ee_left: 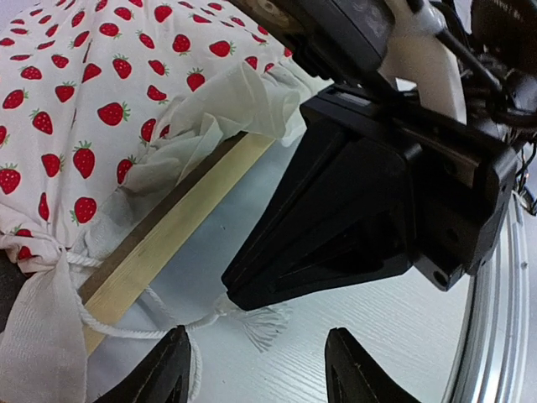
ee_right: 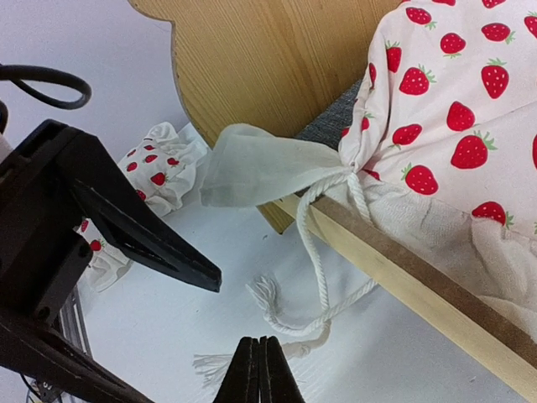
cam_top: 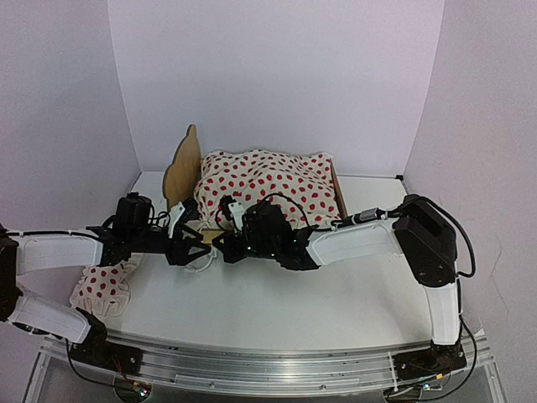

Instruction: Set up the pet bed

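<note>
Cannot see most of the mattress of the pet bed (cam_top: 183, 168) under the strawberry cloth (cam_top: 268, 180). Can make out only fingertips of the left gripper (ee_left: 260, 374) and right gripper (ee_right: 258, 374), cut by the wrist views' bottom edges. Unclear on any pinch of the cord (ee_right: 315, 277). See only part of the pillow (cam_top: 105, 285) behind the left arm (cam_top: 59, 252).

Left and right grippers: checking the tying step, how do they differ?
The left gripper is open, holding nothing; the right gripper is shut, pinching the white cord. The left gripper reaches in from the left, the right gripper from the right. Both hover low beside the pet bed.
</note>
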You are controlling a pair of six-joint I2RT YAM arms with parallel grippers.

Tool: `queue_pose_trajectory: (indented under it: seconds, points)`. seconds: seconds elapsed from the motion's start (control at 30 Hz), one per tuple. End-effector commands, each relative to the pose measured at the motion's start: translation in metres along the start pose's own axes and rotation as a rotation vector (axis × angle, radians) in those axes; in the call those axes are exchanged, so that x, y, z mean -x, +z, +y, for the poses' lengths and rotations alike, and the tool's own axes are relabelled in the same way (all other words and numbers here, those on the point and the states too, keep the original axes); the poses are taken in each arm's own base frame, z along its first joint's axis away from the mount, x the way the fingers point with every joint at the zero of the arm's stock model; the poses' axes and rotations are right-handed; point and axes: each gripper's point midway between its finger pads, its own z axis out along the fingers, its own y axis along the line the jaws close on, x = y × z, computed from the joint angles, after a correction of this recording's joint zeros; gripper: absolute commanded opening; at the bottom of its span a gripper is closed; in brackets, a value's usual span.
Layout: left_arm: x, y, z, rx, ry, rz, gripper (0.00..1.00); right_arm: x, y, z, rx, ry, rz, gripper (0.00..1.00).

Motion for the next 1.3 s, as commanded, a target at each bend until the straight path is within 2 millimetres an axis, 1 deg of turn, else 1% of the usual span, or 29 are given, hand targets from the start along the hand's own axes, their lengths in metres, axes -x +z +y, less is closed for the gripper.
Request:
queue_pose_trajectory:
  seconds: [0.0,0.07,0.13,0.2,0.3,0.47,0.53,0.63,0.77,0.83,0.9,0.93,1.0,1.03,1.1,1.13,1.23,1.27]
  points:
    - [-0.006,0.015,0.005,-0.034,0.176,0.025,0.54,0.038,-0.008,0.023,0.055,0.021,-0.089,0.0]
    - [-0.013,0.027,0.012,-0.046,0.152,0.07,0.52,0.043,-0.011,0.025,0.061,0.028,-0.103,0.0]
    - [-0.013,0.033,0.016,-0.05,0.145,0.083,0.52,0.05,-0.014,0.027,0.065,0.026,-0.12,0.0]
    - [-0.007,0.033,0.013,-0.063,0.171,0.046,0.52,0.054,-0.016,0.029,0.068,0.024,-0.128,0.0]
    - [0.006,0.033,0.009,-0.089,0.182,-0.008,0.52,0.053,-0.015,0.03,0.072,0.032,-0.128,0.0]
    - [0.013,0.037,0.011,-0.085,0.147,-0.041,0.44,0.052,-0.014,0.031,0.085,0.047,-0.126,0.0]
    - [0.015,0.037,0.011,-0.083,0.144,-0.054,0.36,0.054,-0.014,0.033,0.09,0.053,-0.131,0.0]
    - [0.019,0.039,0.018,-0.049,0.126,-0.058,0.2,0.057,-0.016,0.033,0.092,0.057,-0.138,0.0]
    - [0.024,0.038,0.016,-0.062,0.119,-0.065,0.01,0.058,-0.017,0.034,0.095,0.062,-0.141,0.0]
    - [0.025,0.037,0.016,-0.061,0.098,-0.058,0.0,0.058,-0.017,0.033,0.093,0.055,-0.142,0.0]
    - [0.024,0.036,0.02,-0.04,0.054,-0.039,0.0,0.058,-0.019,0.027,0.082,0.042,-0.142,0.0]
    - [0.024,0.034,0.022,-0.026,0.02,-0.029,0.0,0.058,-0.021,0.021,0.069,0.035,-0.143,0.07]
    - [0.023,0.031,0.025,-0.013,-0.052,-0.01,0.0,0.061,-0.028,0.007,0.038,0.007,-0.154,0.27]
    - [0.023,0.028,0.026,-0.01,-0.087,-0.004,0.0,0.06,-0.031,0.002,0.032,-0.027,-0.153,0.34]
    - [0.022,0.025,0.024,-0.012,-0.16,0.0,0.0,0.055,-0.032,0.001,0.053,-0.115,-0.143,0.4]
    - [0.022,0.024,0.024,-0.014,-0.192,-0.002,0.0,0.051,-0.029,0.001,0.078,-0.135,-0.13,0.39]
    - [0.022,0.022,0.025,-0.01,-0.293,-0.008,0.0,0.036,-0.018,0.006,0.191,-0.156,-0.092,0.24]
    - [0.022,0.021,0.026,-0.01,-0.316,-0.01,0.0,0.032,-0.015,0.006,0.214,-0.157,-0.087,0.22]
